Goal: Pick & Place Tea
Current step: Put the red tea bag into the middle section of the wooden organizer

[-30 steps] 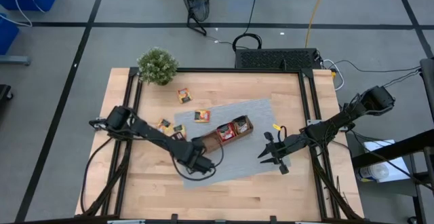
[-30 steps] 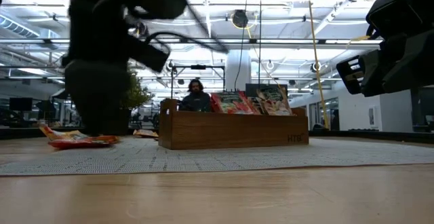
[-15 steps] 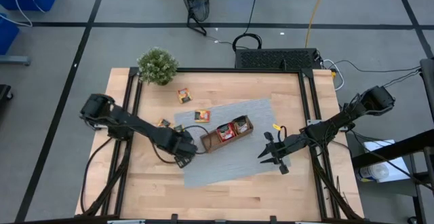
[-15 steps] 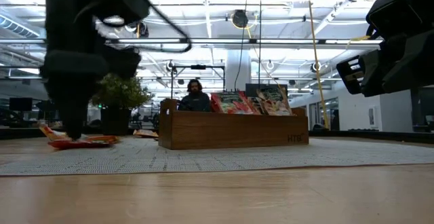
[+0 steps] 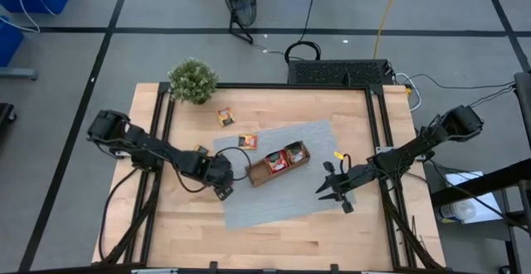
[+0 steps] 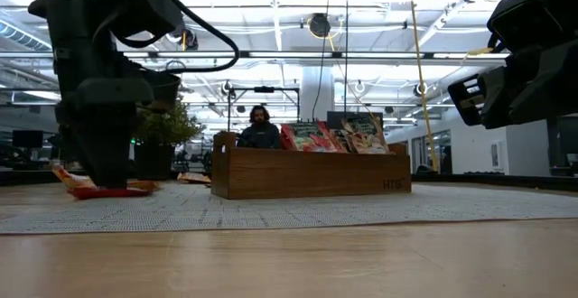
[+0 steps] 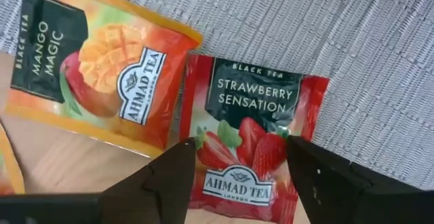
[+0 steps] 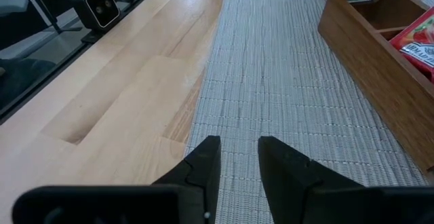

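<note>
With the left pincer (image 7: 237, 166) spread wide over the strawberry tea sachet (image 7: 254, 139) at the grey mat's (image 7: 380, 68) left edge, the touching mango sachet (image 7: 95, 68) could probably be snagged.

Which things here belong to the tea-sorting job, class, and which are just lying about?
Job:
strawberry sachet
mango sachet
loose sachets
wooden tray
left gripper, open above the strawberry sachet
right gripper, waiting over the mat

Lying about:
potted plant
grey mat
</note>
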Action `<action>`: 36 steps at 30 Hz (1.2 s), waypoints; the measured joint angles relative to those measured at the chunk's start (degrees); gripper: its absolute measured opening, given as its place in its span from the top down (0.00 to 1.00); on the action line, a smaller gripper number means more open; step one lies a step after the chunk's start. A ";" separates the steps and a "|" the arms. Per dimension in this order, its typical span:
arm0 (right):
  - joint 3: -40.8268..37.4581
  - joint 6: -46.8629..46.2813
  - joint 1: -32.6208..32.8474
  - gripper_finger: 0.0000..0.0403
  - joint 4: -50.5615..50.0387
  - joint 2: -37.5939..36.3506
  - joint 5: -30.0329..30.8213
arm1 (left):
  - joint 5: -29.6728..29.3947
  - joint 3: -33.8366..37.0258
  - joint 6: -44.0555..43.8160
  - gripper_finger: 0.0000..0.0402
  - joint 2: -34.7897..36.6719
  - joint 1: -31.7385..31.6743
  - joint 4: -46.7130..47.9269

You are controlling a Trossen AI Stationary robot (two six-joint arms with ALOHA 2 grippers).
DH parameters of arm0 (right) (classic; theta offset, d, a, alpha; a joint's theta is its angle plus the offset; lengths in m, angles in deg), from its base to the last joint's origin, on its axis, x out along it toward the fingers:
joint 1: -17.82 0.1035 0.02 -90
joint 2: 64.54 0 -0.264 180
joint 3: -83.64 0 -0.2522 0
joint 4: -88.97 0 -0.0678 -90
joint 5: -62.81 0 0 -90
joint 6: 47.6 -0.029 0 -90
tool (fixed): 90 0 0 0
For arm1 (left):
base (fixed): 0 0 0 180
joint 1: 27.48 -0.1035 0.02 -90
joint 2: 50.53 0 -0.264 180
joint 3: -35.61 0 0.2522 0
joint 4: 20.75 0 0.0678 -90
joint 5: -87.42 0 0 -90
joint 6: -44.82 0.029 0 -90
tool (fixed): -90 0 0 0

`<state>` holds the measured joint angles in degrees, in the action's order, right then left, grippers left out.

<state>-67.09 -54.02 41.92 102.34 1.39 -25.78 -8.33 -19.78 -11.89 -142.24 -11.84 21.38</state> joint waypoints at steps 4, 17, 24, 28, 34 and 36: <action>0.00 0.00 0.00 0.77 -0.05 -0.02 0.00 | -1.24 -0.30 -1.70 0.52 -0.92 1.15 1.55; 0.00 0.00 0.00 0.77 0.00 0.00 0.00 | -3.61 -5.06 -1.36 0.98 0.38 3.72 3.55; 0.00 0.00 0.00 0.77 0.40 -0.01 0.02 | -12.28 -17.41 9.82 0.99 1.17 6.62 3.08; 0.00 0.02 0.00 0.77 0.44 0.00 0.02 | -21.58 -20.26 18.03 0.99 0.76 6.63 -6.07; -0.04 0.02 0.00 0.77 0.90 0.00 0.02 | -27.38 -17.41 36.49 0.99 -2.68 4.81 -35.35; -0.02 0.02 0.00 0.77 0.90 0.00 0.02 | -27.31 -17.28 40.72 0.99 -5.77 3.65 -44.88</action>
<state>-67.11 -54.00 41.92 103.24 1.39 -25.76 -35.65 -37.07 28.82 -148.01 -8.19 -23.50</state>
